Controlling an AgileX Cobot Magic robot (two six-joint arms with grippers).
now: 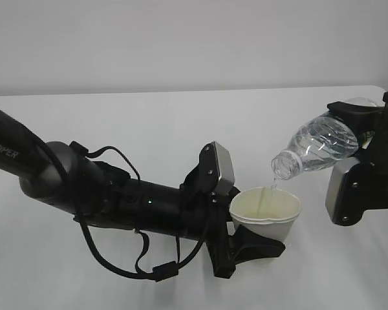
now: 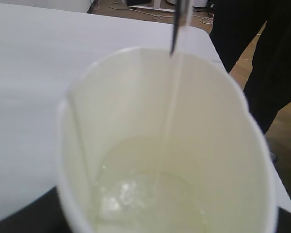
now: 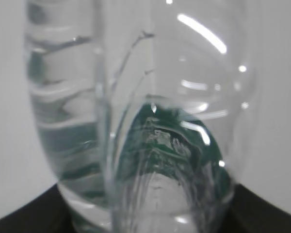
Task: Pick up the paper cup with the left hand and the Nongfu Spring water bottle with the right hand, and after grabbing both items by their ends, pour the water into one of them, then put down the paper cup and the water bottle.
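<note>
1 paper cup, 1 water bottle, 2 grippers, 1 table. Cup sits just right of centre in the ext. view, upright w/ mouth up, rim squeezed a bit out of round. Left hand reaches in from 9 o'clock and is clamped on the cup's lower part; cup sticks up out of the jaws toward 12. Left wrist view looks straight down into the cup: cream inside, shallow pool of water at the bottom, thin stream dropping in from 12 o'clock.

Bottle is at abt 2 o'clock from the cup, raised above it. Long axis tilted: open neck points down-left toward 8 o'clock, right over the cup's rim; base up-right at 2. No cap. Water left in the body, thin stream running from neck into cup. Right hand comes in from 3 o'clock, grasping the bottle at its base end. Right wrist view is filled by the bottle, w/ green label seen through the clear ribbed plastic.
</note>
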